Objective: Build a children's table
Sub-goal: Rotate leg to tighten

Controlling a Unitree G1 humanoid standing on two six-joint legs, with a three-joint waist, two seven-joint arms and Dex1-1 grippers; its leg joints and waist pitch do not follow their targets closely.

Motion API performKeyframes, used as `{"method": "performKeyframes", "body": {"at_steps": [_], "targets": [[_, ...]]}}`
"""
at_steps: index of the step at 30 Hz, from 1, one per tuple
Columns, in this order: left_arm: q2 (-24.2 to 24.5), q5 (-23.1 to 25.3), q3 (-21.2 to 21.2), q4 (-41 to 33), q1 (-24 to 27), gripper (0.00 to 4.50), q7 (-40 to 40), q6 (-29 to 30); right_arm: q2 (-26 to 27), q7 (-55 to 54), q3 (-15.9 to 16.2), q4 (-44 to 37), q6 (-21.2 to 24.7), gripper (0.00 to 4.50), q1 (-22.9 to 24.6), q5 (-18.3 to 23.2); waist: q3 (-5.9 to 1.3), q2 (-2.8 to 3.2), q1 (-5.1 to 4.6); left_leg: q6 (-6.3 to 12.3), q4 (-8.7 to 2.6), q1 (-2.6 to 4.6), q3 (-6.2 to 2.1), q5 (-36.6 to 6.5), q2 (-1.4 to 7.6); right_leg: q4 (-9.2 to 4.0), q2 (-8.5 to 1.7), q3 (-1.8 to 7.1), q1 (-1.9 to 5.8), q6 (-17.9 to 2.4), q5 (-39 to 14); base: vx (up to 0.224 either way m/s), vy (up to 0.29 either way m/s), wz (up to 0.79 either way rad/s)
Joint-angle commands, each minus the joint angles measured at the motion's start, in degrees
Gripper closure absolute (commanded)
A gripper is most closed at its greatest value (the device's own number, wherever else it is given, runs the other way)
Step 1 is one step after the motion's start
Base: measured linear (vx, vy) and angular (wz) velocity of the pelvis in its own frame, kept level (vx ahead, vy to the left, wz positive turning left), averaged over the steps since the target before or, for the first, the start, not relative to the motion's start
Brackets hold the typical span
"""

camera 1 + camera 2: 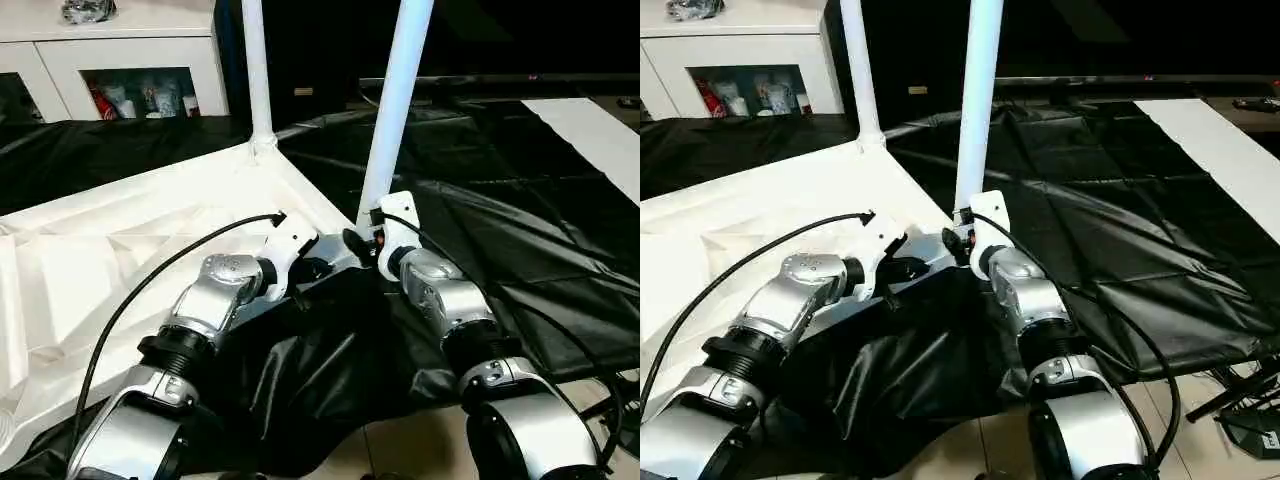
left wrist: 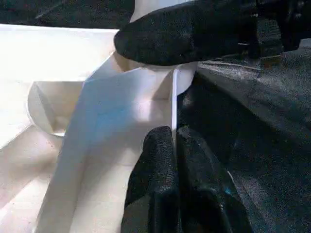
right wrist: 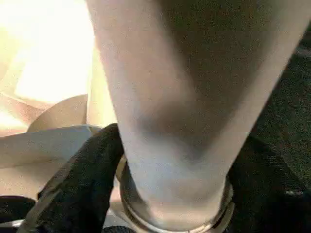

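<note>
The children's table lies upside down: its white tabletop (image 1: 120, 250) shows its ribbed underside on a black cloth. One white leg (image 1: 256, 70) stands upright in the far corner socket. A second leg (image 1: 398, 100) stands in the near corner socket (image 3: 175, 221). My right gripper (image 1: 368, 240) is opening around this leg's base, with a black finger (image 3: 82, 179) at its side. Beside it, my left gripper (image 2: 174, 138) is shut on the thin rim of the tabletop just below that corner. The right gripper's finger (image 2: 184, 34) crosses the left wrist view against the leg.
A white cabinet with glass doors (image 1: 120, 60) stands at the back left. The black cloth (image 1: 520, 230) spreads to the right, with a white strip (image 1: 590, 130) at its far right. Tiled floor (image 1: 400, 440) and a black stand foot (image 1: 1240, 400) lie near my arms.
</note>
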Motion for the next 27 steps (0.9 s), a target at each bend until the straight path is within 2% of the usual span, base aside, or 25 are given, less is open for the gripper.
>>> {"method": "performKeyframes", "body": {"at_steps": [1, 5, 7, 11, 14, 16, 20, 25, 27], "targets": [[-0.39, -2.32, 0.46, -3.85, -0.16, 4.50, -2.73, -3.17, 0.75, 3.71, 2.50, 2.71, 0.92, 0.91, 0.24, 0.03, -3.78, -0.07, 0.07, 0.19, -3.78, 0.78, -0.71, -14.98, 2.00, -4.61, -4.78, 2.79, 2.45, -9.48, -19.13, 0.000, 0.000, 0.00], [1.88, -3.11, 0.49, -5.51, 1.63, 4.50, -5.91, -3.54, -3.13, 8.69, 3.01, 1.68, -0.29, 0.65, 0.26, -0.56, -3.91, -0.16, -0.08, 0.71, -3.60, 0.57, -0.57, -13.81, 2.06, -4.29, -4.77, 2.85, 2.70, -10.45, -16.29, 0.000, 0.000, 0.00], [2.96, -3.44, 0.57, -6.02, 2.21, 4.50, -7.47, -3.60, -5.27, 12.69, 3.81, -0.02, -0.29, 0.34, 0.67, -0.57, -4.03, -0.09, 0.11, 1.34, -3.44, 0.68, -0.47, -12.85, 1.98, -4.21, -4.70, 2.81, 2.75, -10.87, -15.30, 0.000, 0.000, 0.00], [5.20, -4.28, 0.32, -7.52, 3.34, 4.50, -11.19, -3.78, -9.55, 22.14, 5.89, -4.64, -0.16, 0.06, 2.36, -0.18, -4.15, 0.02, 0.68, 2.44, -3.31, 0.56, -0.44, -10.59, 2.20, -3.73, -4.52, 2.73, 2.93, -11.79, -11.38, 0.000, 0.000, 0.00], [7.05, -5.66, 0.18, -9.69, 4.62, 4.50, -15.13, -3.53, -12.87, 30.67, 7.89, -10.04, -0.66, 0.06, 4.73, 1.43, -4.13, -0.03, 0.80, 2.73, -3.27, 0.47, -0.35, -10.55, 2.24, -3.51, -4.42, 2.67, 3.03, -12.37, -10.14, 0.000, 0.000, 0.00], [8.43, -6.74, -0.24, -11.61, 5.69, 4.50, -18.29, -3.12, -14.86, 35.43, 9.00, -13.00, -0.79, 0.06, 6.22, 2.43, -4.06, -0.09, 1.08, 3.28, -3.28, 0.52, -0.32, -10.87, 2.42, -3.58, -4.48, 2.64, 3.04, -12.14, -10.89, 0.000, 0.000, 0.00], [10.66, -7.52, -1.10, -14.26, 7.48, 4.50, -22.34, -2.03, -17.77, 42.18, 10.98, -16.30, -1.29, 0.06, 8.22, 2.95, -3.78, -0.21, 1.18, 2.87, -3.36, 0.66, -0.29, -12.67, 2.43, -4.02, -4.50, 2.68, 2.70, -11.41, -15.45, 0.000, 0.000, 0.00], [11.43, -7.61, -1.43, -14.65, 8.17, 4.50, -23.41, -1.44, -17.68, 43.42, 11.80, -16.52, -0.75, 0.06, 8.59, 2.50, -3.70, -0.19, 1.41, 2.03, -3.50, 0.85, -0.42, -13.47, 2.38, -4.38, -4.54, 2.71, 2.37, -10.50, -18.97, 0.000, 0.000, 0.00], [11.83, -7.86, -1.46, -15.64, 8.62, 4.50, -24.51, -0.68, -17.35, 43.47, 12.16, -16.70, 0.16, 0.32, 8.49, 2.73, -3.78, -0.18, 1.54, 1.87, -3.50, 0.85, -0.43, -12.98, 2.37, -4.29, -4.51, 2.72, 2.42, -10.51, -18.44, 0.000, 0.000, 0.00]]}}
